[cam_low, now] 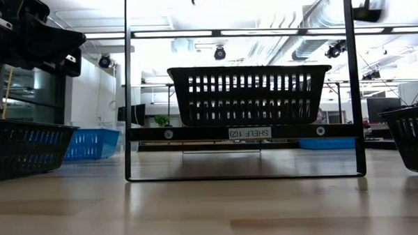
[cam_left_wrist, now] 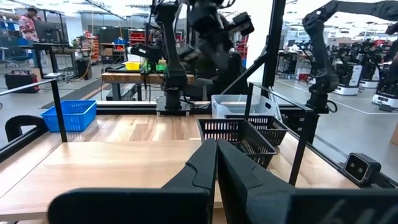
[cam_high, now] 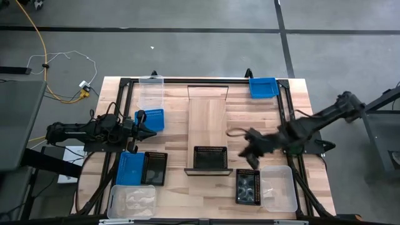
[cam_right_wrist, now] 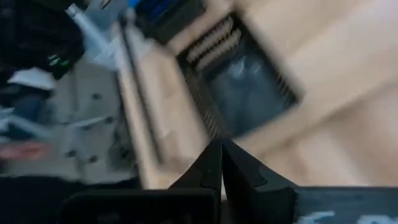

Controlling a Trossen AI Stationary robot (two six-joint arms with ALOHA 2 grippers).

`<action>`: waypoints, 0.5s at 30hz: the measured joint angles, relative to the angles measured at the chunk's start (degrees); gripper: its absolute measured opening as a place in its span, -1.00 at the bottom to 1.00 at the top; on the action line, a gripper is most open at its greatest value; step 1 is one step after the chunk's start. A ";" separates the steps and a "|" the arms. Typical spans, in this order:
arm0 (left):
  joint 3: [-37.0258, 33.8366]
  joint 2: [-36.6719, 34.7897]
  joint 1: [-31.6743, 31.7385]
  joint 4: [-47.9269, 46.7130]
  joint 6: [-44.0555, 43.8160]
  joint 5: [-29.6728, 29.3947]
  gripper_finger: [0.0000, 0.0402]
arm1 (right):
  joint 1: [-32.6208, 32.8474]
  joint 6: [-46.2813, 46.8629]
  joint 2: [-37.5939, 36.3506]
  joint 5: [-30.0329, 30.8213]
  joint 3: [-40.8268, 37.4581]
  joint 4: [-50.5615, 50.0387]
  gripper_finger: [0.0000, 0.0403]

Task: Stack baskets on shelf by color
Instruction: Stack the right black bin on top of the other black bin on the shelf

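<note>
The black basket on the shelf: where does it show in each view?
High view: black basket at the shelf's near end, centre.
Low view: raised on the shelf rail, centre.
Left wrist view: right of centre.
Right wrist view: blurred, cannot tell.
Shared landmark: the shelf's dark frame.

Both arms matte black, jointed, w/ wedge-shaped black fingers.

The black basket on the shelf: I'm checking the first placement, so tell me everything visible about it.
The black basket is a small rectangular bin of perforated dark plastic, with slotted walls flaring slightly toward the rim. It sits upright and looks empty, at the near end of the shelf, resting on its light-wood board inside the thin dark frame. Nothing is stacked in it, and neither gripper touches it.
</note>
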 joint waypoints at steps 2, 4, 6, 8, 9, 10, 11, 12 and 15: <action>0.00 0.00 0.00 0.00 0.00 0.00 -0.98 | 3.77 4.90 -1.52 0.47 -2.29 0.35 -0.98; 0.00 0.00 0.00 0.00 0.01 0.00 -0.98 | 6.36 7.30 -1.57 0.64 -3.54 0.26 -0.92; 0.00 0.00 0.00 0.00 0.01 -0.01 -0.98 | 7.89 7.71 -0.44 -1.85 -4.12 0.16 -0.81; 0.00 0.00 0.00 -0.02 0.02 -0.01 -0.98 | 8.25 6.89 1.54 -6.67 -4.14 0.10 -0.67; 0.00 0.00 0.02 0.02 0.02 0.00 -0.98 | 8.23 5.54 2.77 -9.23 -4.14 -0.11 -0.58; 0.00 0.00 0.01 -0.01 0.01 -0.02 -0.98 | 8.21 3.70 3.91 -11.17 -4.14 -0.15 -0.48; 0.00 0.00 0.01 -0.02 0.00 -0.01 -0.98 | 8.18 1.83 5.13 -12.35 -4.14 -0.25 -0.39; -0.02 0.00 0.02 0.02 0.02 -0.01 -0.98 | 8.12 -0.20 6.33 -13.02 -4.14 -1.01 -0.30; 0.00 0.00 0.01 -0.01 0.01 0.00 -0.98 | 7.67 -7.02 9.92 -11.15 -4.14 -4.44 -0.05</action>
